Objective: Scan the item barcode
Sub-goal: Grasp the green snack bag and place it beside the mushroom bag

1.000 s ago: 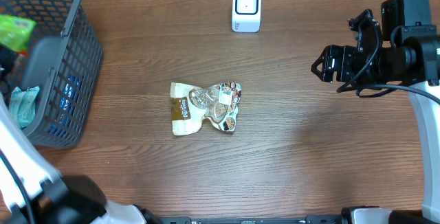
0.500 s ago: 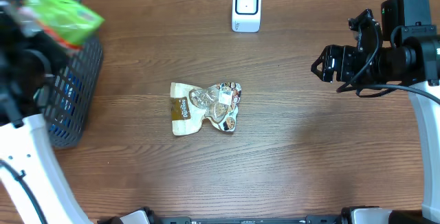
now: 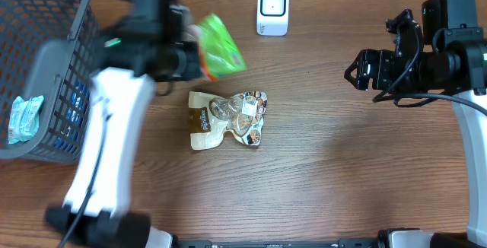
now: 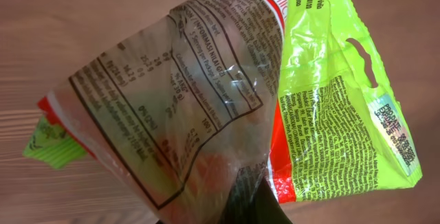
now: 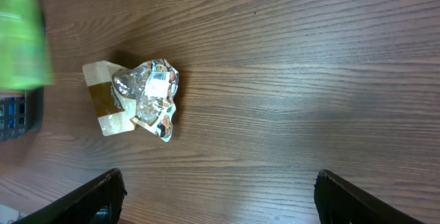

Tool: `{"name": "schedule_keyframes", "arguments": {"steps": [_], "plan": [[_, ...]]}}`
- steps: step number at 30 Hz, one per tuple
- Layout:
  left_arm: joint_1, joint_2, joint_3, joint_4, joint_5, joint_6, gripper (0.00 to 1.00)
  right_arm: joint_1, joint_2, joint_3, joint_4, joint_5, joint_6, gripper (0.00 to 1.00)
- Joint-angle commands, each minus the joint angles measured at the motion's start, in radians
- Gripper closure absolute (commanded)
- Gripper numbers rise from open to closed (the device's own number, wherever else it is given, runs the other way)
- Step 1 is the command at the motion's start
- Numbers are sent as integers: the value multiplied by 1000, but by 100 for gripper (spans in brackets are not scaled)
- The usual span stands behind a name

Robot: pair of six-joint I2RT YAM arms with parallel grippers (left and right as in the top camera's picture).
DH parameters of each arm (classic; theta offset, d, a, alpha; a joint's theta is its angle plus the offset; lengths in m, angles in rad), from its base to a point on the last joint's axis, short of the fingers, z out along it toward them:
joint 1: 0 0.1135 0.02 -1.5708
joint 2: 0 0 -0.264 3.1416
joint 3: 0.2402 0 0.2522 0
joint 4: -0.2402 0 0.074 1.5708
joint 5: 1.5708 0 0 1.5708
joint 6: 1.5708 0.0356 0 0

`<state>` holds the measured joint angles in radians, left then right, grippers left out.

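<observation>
Wooden table (image 3: pixel 342 164) is bearing a pouch (image 3: pixel 227 119); left gripper (image 3: pixel 189 58) is clamping a green packet (image 3: pixel 219 46), right gripper (image 3: pixel 354 73) is gaping.

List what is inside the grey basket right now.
A pale teal packet lies in the basket, and something blue shows through its mesh wall. The left arm covers part of the basket, so anything under it is hidden.

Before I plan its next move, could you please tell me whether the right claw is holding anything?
No, the right claw stands wide open in its wrist view, with only the wooden table showing in the gap.
</observation>
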<state>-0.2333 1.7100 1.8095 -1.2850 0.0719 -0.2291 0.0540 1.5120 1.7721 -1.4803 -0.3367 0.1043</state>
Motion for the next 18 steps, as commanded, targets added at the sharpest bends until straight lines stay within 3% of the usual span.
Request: {"name": "schedule_keyframes", "arguments": {"steps": [1,8,15,17,18], "plan": [[-68,101,-10,19,8,-12,96,3,-6,21,7,-5,0,11],[-185,283,-10,77,53,-14,96,3,-6,21,8,-5,0,11],[-217,332,-8,39,52,-14,95,3,-6,20,11,-5,0,11],[-212,330,5,16,53,-14,84,3,-6,21,14,-5,0,11],[-208,330,14,-3,53,-14,72,3,-6,21,15,-5,0,11]]}}
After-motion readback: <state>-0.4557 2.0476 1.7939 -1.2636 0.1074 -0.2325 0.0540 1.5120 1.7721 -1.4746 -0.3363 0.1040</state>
